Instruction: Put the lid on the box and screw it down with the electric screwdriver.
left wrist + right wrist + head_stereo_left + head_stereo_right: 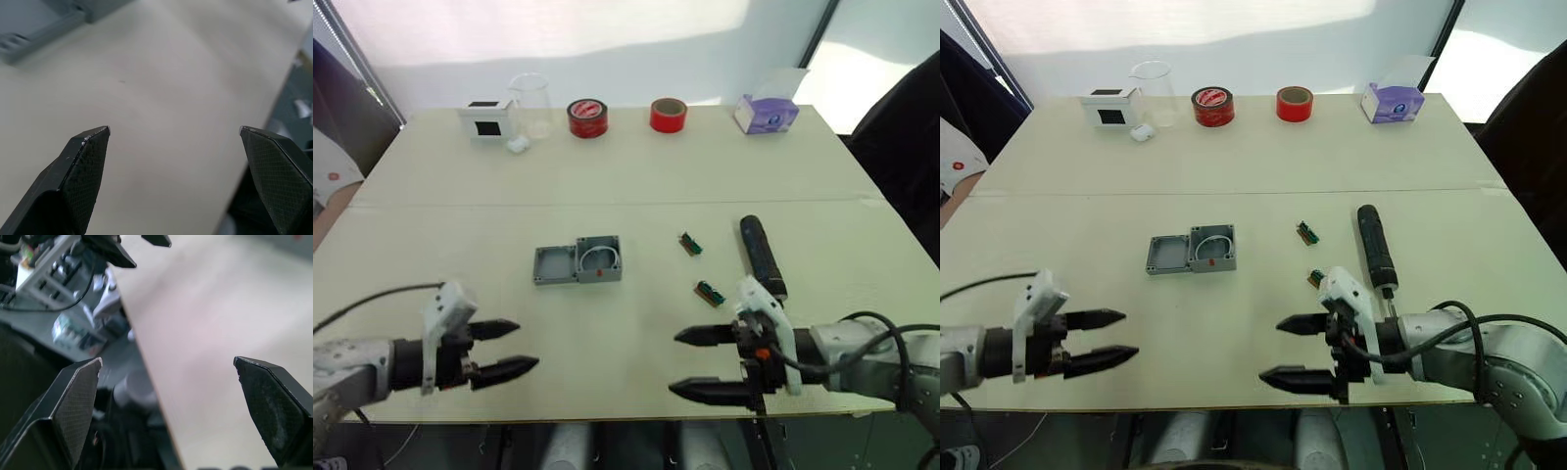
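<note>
The gray box (599,258), with a white curved piece inside and a small red mark on its near side, sits open-topped at mid table. Touching its left side lies the flat gray lid (555,264), rim up. The black electric screwdriver (762,257) lies on the table to the right, pointing toward me. My left gripper (529,345) hovers open near the front edge, below and left of the lid, holding nothing. Open and empty too, my right gripper (673,363) is at the front edge, just in front of the screwdriver's near end.
Along the far edge stand a white box with a black panel (486,119), a clear beaker (530,103), two red tape rolls (588,118) (669,115) and a purple tissue box (767,114). Two small green parts (690,244) (710,292) lie left of the screwdriver.
</note>
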Controlling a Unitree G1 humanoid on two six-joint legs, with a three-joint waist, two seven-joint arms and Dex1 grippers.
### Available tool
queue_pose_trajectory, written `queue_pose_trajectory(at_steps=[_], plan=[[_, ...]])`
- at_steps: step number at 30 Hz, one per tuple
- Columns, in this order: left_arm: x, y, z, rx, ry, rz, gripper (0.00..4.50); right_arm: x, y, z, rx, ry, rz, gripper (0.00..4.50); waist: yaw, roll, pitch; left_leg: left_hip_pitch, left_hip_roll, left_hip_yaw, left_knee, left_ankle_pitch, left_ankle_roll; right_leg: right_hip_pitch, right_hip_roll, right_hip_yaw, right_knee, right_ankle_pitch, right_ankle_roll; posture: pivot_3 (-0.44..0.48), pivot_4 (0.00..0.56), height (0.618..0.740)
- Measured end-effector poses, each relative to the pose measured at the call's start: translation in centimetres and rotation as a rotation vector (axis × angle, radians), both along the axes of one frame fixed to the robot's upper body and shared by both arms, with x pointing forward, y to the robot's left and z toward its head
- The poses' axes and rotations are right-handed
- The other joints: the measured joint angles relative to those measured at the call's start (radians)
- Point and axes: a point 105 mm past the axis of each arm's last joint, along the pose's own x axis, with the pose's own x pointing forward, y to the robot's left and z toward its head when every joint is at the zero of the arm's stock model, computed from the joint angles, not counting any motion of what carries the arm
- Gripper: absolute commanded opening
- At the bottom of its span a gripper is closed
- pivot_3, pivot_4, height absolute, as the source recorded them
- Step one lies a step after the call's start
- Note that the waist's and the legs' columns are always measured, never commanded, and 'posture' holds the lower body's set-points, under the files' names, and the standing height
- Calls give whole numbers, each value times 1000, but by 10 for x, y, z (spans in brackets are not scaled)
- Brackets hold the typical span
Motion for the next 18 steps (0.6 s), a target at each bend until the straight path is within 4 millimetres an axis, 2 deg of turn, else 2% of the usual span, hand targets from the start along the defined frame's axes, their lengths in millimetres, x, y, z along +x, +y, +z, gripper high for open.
queue_pose_trajectory(at_steps=[3,5,7,11,13,15,18], plan=[[28,5,26,113,-117,4,4357,7,6,13,65,-44,-27,4500,2,-1,0,-1,0,0,0,0,0,0,1,0,0,0,0,0,150,740],[53,-6,55,171,-248,-49,4357,16,9,23,113,-87,-66,4500,6,-1,0,-2,-2,0,0,0,0,3,2,0,1,1,0,0,150,740],[60,-21,69,184,-305,-132,4357,20,11,28,123,-113,-80,4500,2,-1,0,-3,-3,1,1,0,0,2,3,0,1,1,1,0,150,740],[67,-47,63,223,-248,-317,4357,29,13,28,73,-166,-113,4500,-8,-1,1,-4,-3,2,1,0,1,0,4,-1,4,3,5,0,150,740],[74,-75,67,266,-257,-475,4357,38,18,29,17,-246,-131,4500,-2,-1,1,-7,-3,0,2,1,1,-2,6,-2,5,3,5,0,150,740],[84,-93,62,333,-254,-555,4357,43,21,28,-2,-283,-145,4500,3,-2,1,-7,-5,0,3,1,1,0,6,-3,5,3,6,0,150,740],[98,-103,40,412,-185,-591,4357,43,29,19,-2,-283,-142,4500,-10,-2,1,-8,-5,2,4,0,2,-3,7,0,5,5,9,0,150,740]])
